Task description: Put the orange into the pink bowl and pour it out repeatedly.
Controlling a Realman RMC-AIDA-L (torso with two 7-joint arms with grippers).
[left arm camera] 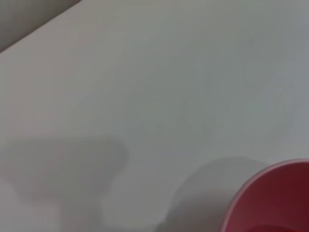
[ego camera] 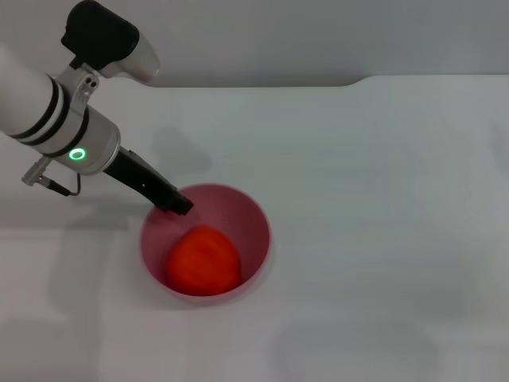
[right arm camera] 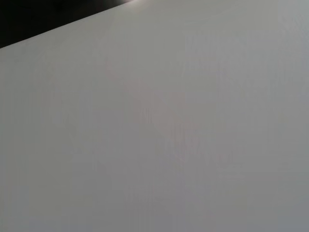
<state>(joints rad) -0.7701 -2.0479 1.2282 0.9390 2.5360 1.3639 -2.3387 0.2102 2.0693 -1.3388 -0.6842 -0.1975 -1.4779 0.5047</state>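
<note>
Head view: the small bright red-orange toy orange [ego camera: 203,259] lies inside the glossy, round, deep pink plastic bowl [ego camera: 253,219], against the wall at about 7 o'clock of the bowl's opening. The bowl stands upright on the white table [ego camera: 382,199]. The left gripper [ego camera: 180,203] has its dark tip at the bowl's rim at about 11 o'clock. It seems to be closed on the rim, but I cannot tell this for sure, because the fingers look like one dark piece. The right gripper is not in this view.

Left wrist view: only a part of the pink bowl's rim [left arm camera: 251,193] and the plain table [left arm camera: 145,87] are seen, with soft shadows on the table. The left arm's own fingers do not show here.

Right wrist view: only a plain pale surface and a dark area at the top left are seen; neither the bowl nor the orange is there, so the right arm looks parked away from the work.

As I judge it, the putting-in step is done for this round, and the pouring out is what remains.
</note>
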